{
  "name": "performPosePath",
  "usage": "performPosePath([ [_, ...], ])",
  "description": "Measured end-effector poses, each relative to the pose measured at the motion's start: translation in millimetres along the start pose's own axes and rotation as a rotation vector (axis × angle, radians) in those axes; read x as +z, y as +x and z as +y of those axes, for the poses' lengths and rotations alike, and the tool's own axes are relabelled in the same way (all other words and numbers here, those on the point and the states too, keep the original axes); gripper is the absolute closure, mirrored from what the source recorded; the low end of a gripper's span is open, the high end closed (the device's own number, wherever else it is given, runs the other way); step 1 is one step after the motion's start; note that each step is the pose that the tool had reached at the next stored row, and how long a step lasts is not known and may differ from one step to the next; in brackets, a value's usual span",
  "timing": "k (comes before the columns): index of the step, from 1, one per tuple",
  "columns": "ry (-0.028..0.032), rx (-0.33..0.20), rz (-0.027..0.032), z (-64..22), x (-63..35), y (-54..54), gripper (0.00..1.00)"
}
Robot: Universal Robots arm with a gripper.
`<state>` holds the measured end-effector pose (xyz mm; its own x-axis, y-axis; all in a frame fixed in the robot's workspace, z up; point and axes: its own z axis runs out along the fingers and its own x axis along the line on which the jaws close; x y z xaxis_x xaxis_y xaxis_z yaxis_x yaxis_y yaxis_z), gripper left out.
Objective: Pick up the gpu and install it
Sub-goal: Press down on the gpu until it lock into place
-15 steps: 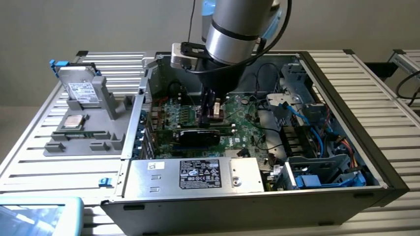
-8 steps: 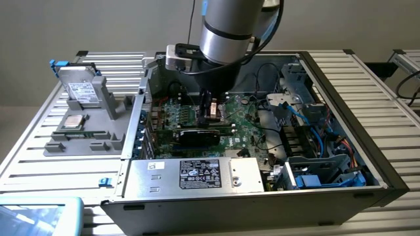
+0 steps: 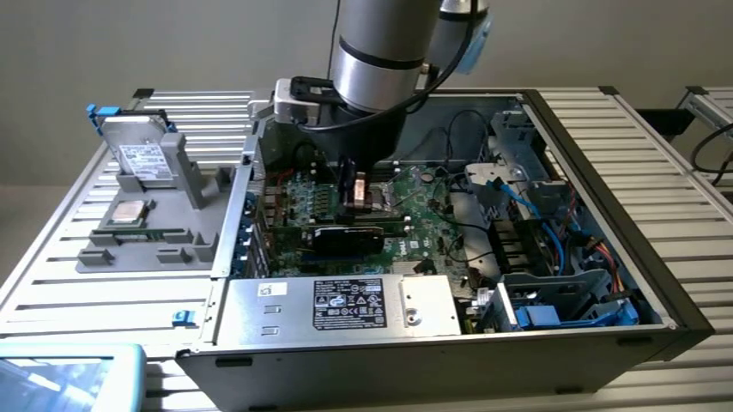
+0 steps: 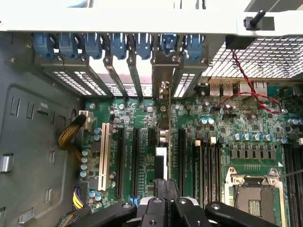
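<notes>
An open computer case is filling the centre of the exterior view, sitting on a slatted table. At upper centre the robot arm is reaching down into it. The gripper is pinching the gpu edge-on over a motherboard slot. Any misalignment with the slot could jam the card or bend its contacts.

Silver cylindrical arm, black joint band, black cable — black end effector
</notes>
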<state>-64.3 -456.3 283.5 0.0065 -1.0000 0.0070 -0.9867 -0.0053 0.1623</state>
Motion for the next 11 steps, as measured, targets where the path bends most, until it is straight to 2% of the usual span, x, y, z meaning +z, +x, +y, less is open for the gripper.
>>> performPosePath([
  [2,0.0069,0.0,-0.0001,4.9,1.4,-0.1,0.88],
  [3,0.0124,0.0,-0.0002,6.6,2.2,-0.2,0.88],
  [9,0.047,0.007,-0.0008,10.7,4.5,-1.9,0.88],
  [11,0.0619,0.008,-0.0005,12.0,4.6,-2.9,0.88],
])
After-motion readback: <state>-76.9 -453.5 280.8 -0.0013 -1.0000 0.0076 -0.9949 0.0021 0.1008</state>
